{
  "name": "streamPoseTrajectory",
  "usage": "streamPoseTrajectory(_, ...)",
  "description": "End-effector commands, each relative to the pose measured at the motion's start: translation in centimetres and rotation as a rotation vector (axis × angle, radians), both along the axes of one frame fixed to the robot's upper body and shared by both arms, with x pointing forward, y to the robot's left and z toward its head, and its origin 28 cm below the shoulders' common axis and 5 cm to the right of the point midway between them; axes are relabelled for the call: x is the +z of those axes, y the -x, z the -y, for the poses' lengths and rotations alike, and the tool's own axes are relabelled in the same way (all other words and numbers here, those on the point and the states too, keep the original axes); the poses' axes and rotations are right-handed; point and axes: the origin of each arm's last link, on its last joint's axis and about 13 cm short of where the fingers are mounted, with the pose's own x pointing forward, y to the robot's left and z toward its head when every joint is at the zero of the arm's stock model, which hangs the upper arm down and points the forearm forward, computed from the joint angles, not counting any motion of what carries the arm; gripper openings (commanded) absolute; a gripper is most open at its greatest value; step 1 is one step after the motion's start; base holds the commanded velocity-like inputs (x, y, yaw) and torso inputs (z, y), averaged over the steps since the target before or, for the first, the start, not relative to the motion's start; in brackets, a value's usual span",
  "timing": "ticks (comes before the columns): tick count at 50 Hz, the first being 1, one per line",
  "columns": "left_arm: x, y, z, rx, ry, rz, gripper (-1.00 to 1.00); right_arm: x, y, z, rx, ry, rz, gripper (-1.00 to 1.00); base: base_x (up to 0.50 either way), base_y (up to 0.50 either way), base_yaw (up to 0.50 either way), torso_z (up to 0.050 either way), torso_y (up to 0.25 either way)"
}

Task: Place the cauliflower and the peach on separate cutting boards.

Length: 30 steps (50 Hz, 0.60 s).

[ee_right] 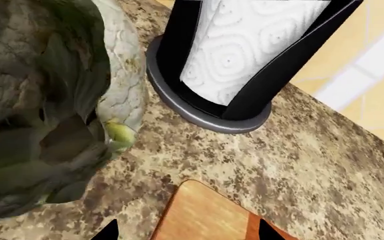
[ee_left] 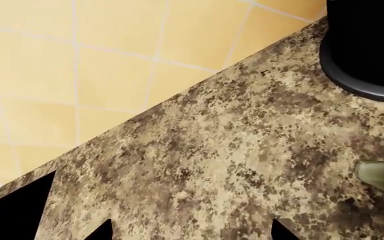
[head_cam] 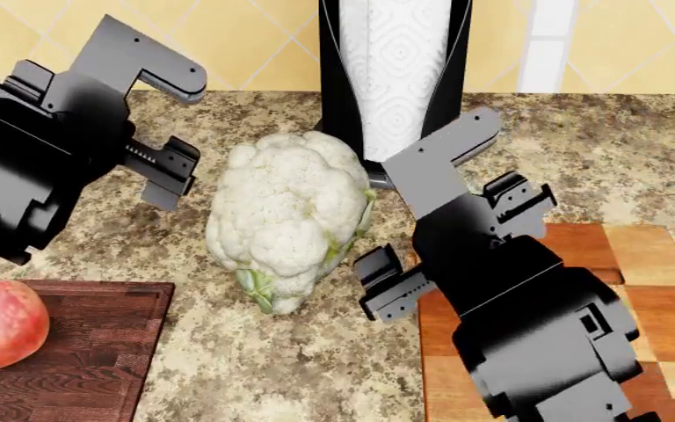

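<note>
Head view: the cauliflower point(head_cam: 287, 218) lies on the speckled counter point(head_cam: 619, 158) between both arms, its long axis running from the paper-towel holder point(head_cam: 394, 79) toward the robot, leafy base nearest. It sits off both boards; the peach point(head_cam: 7, 323) already rests on the dark board point(head_cam: 80, 360). The right gripper point(head_cam: 387, 283), just beside the base, seems better placed than the left gripper point(head_cam: 164, 172), since the checkered board point(head_cam: 619, 299) lies beneath the right arm. Both grippers hold nothing; jaw spread cannot be judged.
</note>
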Motion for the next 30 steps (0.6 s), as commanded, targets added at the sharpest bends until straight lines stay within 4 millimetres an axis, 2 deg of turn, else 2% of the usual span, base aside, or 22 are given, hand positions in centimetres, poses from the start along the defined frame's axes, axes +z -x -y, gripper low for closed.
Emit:
streamPoseTrajectory(1, -0.7, 0.0, 1.0, -0.045, -0.032, 0.002, 1.0, -0.3, -1.5, -1.1, 0.037, 0.104, -0.037, 1.0, 0.0, 0.0, 0.0, 0.0, 0.0)
streamPoseTrajectory(7, -0.7, 0.1, 2.0, -0.078, -0.027, 0.009, 1.0, -0.1, -1.9, -1.7, 0.058, 0.113, -0.039, 1.0, 0.0, 0.0, 0.0, 0.0, 0.0)
streamPoseTrajectory(15, -1.1, 0.1, 1.9, -0.077, -0.03, 0.002, 1.0, 0.4, -2.4, -2.6, 0.13, 0.108, -0.036, 1.0, 0.0, 0.0, 0.0, 0.0, 0.0)
streamPoseTrajectory(25, -0.9, 0.1, 3.1, -0.154, 0.024, 0.01, 1.0, 0.7, -3.1, -3.7, 0.216, 0.087, -0.016, 1.0, 0.0, 0.0, 0.0, 0.0, 0.0)
streamPoseTrajectory(30, 0.2, 0.1, 4.0, -0.209, 0.089, 0.037, 1.0, 1.1, -3.0, -3.4, 0.216, 0.062, 0.026, 1.0, 0.0, 0.0, 0.0, 0.0, 0.0)
